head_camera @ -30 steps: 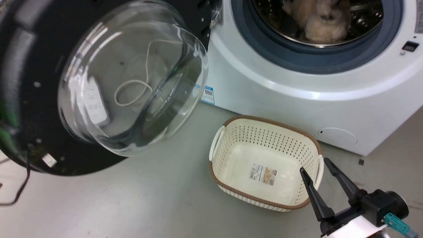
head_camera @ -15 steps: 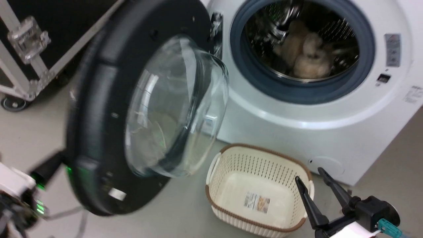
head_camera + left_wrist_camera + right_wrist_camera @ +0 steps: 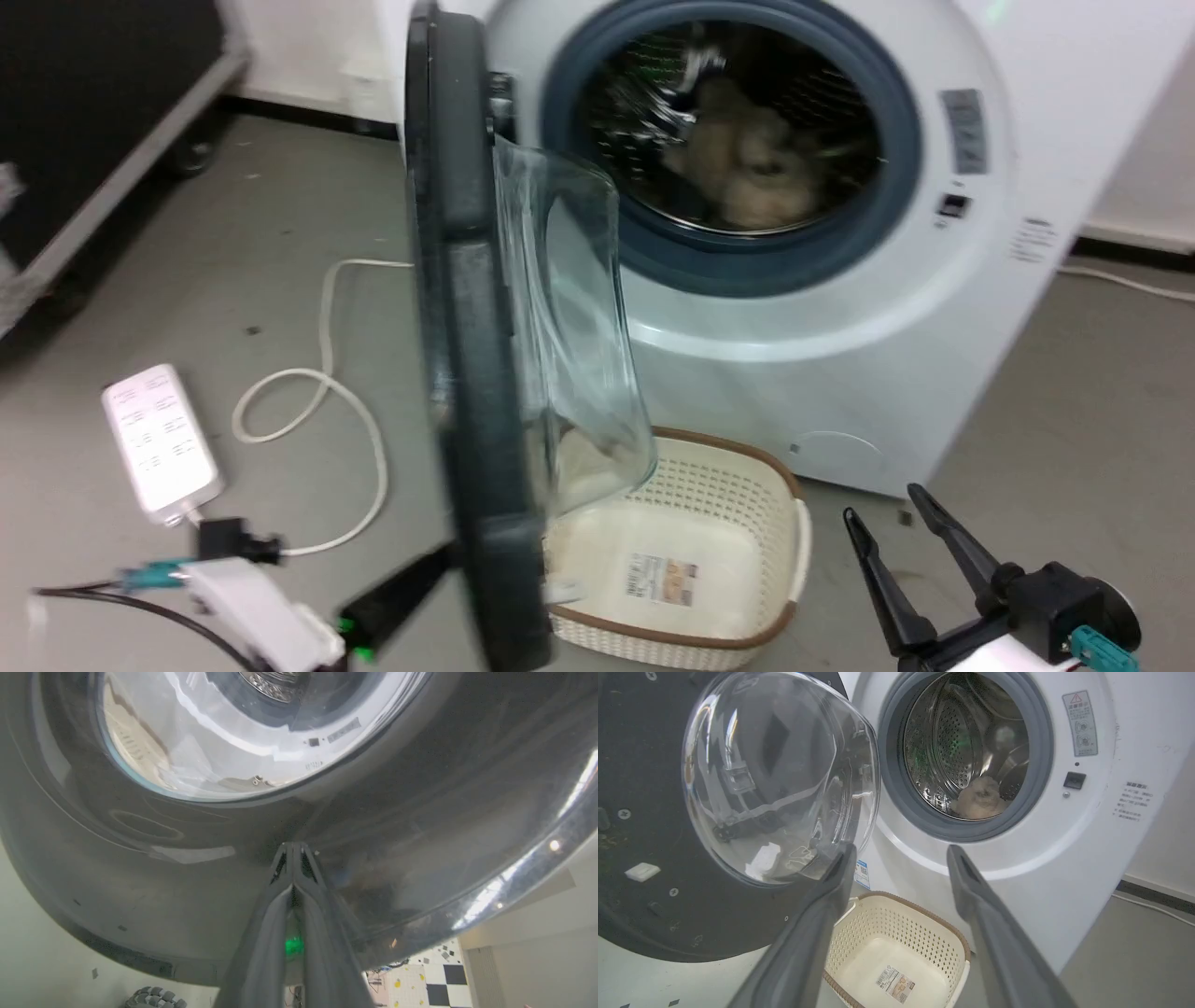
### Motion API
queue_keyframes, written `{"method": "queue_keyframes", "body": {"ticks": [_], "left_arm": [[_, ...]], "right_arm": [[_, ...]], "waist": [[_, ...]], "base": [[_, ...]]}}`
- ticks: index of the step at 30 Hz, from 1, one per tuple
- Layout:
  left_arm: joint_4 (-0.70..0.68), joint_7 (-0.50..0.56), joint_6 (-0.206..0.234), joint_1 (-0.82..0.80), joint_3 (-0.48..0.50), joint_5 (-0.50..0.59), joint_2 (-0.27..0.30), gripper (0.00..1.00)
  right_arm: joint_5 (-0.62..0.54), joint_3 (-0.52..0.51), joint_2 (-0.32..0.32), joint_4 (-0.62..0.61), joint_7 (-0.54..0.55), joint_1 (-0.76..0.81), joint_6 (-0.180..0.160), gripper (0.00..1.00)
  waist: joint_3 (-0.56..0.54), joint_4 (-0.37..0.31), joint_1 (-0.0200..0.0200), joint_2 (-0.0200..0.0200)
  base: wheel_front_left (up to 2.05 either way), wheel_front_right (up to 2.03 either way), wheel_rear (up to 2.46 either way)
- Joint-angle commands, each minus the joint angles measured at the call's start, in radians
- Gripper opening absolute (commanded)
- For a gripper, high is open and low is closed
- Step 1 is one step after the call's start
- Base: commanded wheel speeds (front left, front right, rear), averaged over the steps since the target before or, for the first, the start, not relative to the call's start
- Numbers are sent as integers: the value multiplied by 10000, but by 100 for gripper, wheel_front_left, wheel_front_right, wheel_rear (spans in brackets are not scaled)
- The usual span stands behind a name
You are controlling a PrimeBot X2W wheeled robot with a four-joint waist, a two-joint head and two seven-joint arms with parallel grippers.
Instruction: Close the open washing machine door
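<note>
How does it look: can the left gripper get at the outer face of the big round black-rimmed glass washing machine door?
Probably yes. The left gripper, fingers shut, seems to rest its tips on the dark outer rim of the washing machine door, with nothing between them.

A smooth grey floor (image 3: 280,243) runs to a white wall (image 3: 308,47) with a dark skirting strip (image 3: 299,112). A black metal-edged case (image 3: 93,93) stands at the left, and a white power strip (image 3: 161,439) lies on the floor.
</note>
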Motion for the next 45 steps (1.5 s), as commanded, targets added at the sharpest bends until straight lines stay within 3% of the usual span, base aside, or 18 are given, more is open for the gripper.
{"method": "queue_keyframes", "body": {"ticks": [1,6,14,26,35,41,42,43,45], "left_arm": [[43,-218,-99,128,-339,-317,-45,0],[475,-1641,-474,-49,-1974,-1157,-51,0],[1704,-4510,-1058,-1715,-3455,-2040,-53,0],[4500,-7500,-1453,-5441,-4149,-3204,-54,0],[6626,-8749,-1596,-6952,-4448,-3258,-54,0],[6029,-8864,-1611,-6285,-4871,-2834,-25,0],[5778,-8890,-1611,-6034,-4937,-2704,-4,35],[5503,-8933,-1612,-5760,-5020,-2534,48,98],[5200,-8973,-1612,-5464,-5130,-2342,122,100]], "right_arm": [[-10,12,-83,18,-45,-7,8,100],[89,78,-276,-23,-45,-225,8,100],[366,-11,-483,-91,-46,-770,8,100],[656,146,-26,102,-46,-1406,8,100],[641,105,133,228,-46,-1374,8,100],[575,42,60,121,-46,-1220,8,100],[564,16,33,82,-46,-1171,8,100],[550,-14,7,44,-46,-1113,8,100],[531,-44,-26,10,-46,-1043,8,100]], "waist": [[195,-508,0,0],[730,-1585,0,0],[1912,-3526,0,0],[2950,-5761,0,0],[2878,-5991,0,0],[2394,-5423,0,0],[2284,-5271,0,0],[2167,-5109,0,0],[2039,-4937,0,0]], "base": [[0,0,0],[0,0,0],[0,0,0],[0,0,0],[0,0,0],[0,0,0],[0,0,0],[0,0,0],[0,0,0]]}}
